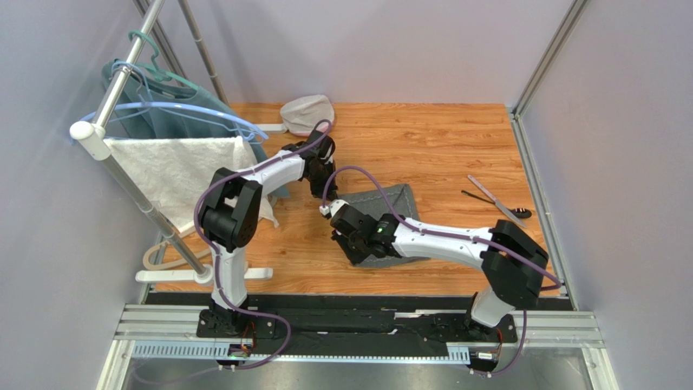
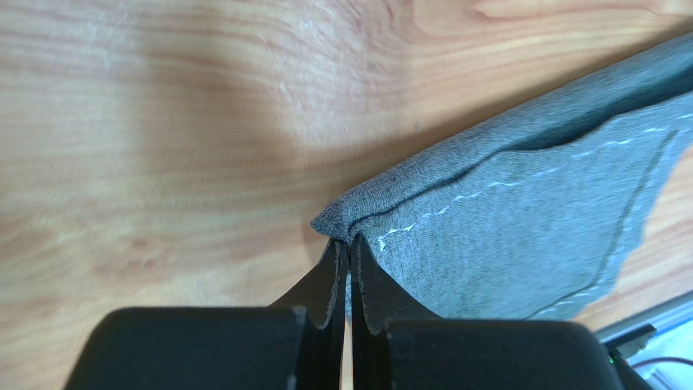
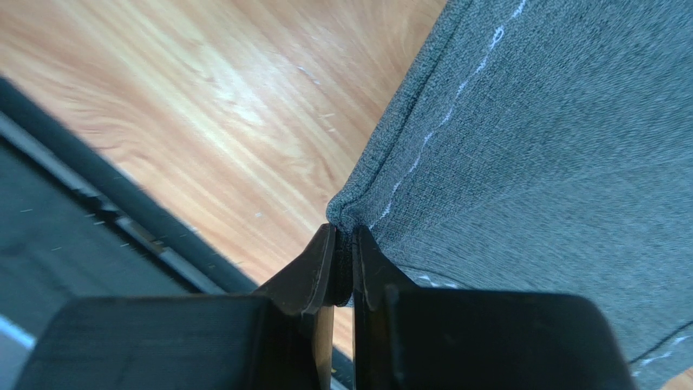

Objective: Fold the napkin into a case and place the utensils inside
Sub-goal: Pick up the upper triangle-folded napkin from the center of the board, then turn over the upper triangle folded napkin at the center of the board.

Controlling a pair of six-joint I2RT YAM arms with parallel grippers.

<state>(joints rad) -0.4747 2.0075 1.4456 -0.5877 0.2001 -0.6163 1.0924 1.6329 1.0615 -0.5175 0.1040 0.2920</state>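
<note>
The left hand (image 2: 348, 246) is clenched on one corner of the napkin (image 2: 520, 244) and the right hand (image 3: 343, 236) pinches another corner, the cloth lying mid-surface (image 1: 439, 138) between them, the utensils (image 1: 498, 199) well apart to its right.

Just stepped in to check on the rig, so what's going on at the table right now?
Both arms are working on the dark grey napkin. The left gripper is pinched shut on one corner. The right gripper is pinched shut on another corner, nearer the arms' bases. The napkin lies on the wooden table and is not yet folded into a case. The utensils lie apart to the right, untouched.
</note>
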